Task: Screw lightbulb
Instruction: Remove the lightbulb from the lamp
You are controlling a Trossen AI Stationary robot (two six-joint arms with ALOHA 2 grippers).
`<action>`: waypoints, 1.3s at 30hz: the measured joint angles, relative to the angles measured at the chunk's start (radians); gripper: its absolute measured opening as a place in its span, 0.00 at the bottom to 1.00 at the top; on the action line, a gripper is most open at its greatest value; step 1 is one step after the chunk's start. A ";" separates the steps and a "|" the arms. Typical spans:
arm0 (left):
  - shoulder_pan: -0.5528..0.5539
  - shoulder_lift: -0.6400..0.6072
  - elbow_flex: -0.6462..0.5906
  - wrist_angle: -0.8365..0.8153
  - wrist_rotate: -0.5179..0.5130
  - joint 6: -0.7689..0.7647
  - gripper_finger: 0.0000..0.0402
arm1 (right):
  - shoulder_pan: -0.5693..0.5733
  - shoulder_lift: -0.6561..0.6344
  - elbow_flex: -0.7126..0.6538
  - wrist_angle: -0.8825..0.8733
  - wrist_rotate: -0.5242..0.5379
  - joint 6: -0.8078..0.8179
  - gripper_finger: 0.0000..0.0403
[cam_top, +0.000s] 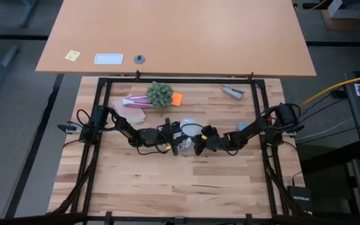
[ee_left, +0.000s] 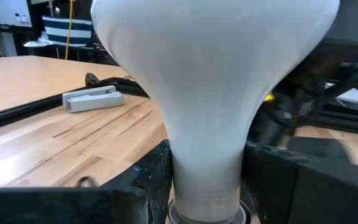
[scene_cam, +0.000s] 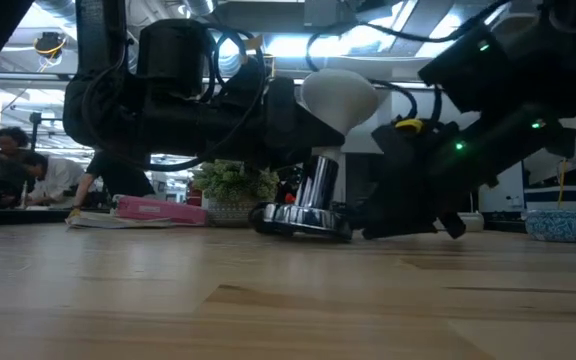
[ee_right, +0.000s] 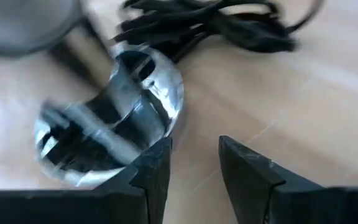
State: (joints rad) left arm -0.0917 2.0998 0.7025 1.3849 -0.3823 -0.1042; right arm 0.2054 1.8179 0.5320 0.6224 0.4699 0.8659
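We list a frosted white lightbulb (ee_left: 210, 93), rounded dome up and narrow neck down, standing upright over a shiny chrome socket base (scene_cam: 303, 222) near the middle of the pale wooden bench (cam_top: 186, 187). The left gripper (ee_left: 207, 180) closes its two dark fingers (ee_left: 151, 177) on the bulb's neck, one on each side. The right gripper (ee_right: 194, 165) sits low beside the chrome base, its jaws a narrow gap apart with bare wood between them, holding nothing that we can see. A tangle of thin black cord (ee_right: 229, 25) lies just beyond the base. Toward the far edge we note a small green potted plant (cam_top: 160, 94), a pink flat packet (scene_cam: 158, 210), an orange block (cam_top: 177, 99) and a grey stapler-like tool (cam_top: 233, 91).
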 joint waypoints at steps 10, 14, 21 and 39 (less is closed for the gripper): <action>0.001 0.001 0.000 -0.008 -0.008 0.002 0.38 | 0.094 0.001 0.076 0.008 0.072 -0.048 0.35; 0.000 0.002 -0.001 -0.008 -0.006 0.003 0.38 | 0.090 -0.016 0.083 -0.011 0.168 -0.140 0.35; -0.002 0.002 -0.001 -0.009 -0.006 0.003 0.38 | 0.090 -0.139 0.083 -0.249 0.303 -0.240 0.35; -0.006 0.003 -0.001 -0.006 -0.004 0.000 0.38 | -0.029 -0.096 0.082 -0.386 0.345 -0.648 0.35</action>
State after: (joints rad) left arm -0.0975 2.1029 0.7013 1.3785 -0.3866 -0.1039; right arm 0.1760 1.7217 0.6144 0.2362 0.8146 0.2182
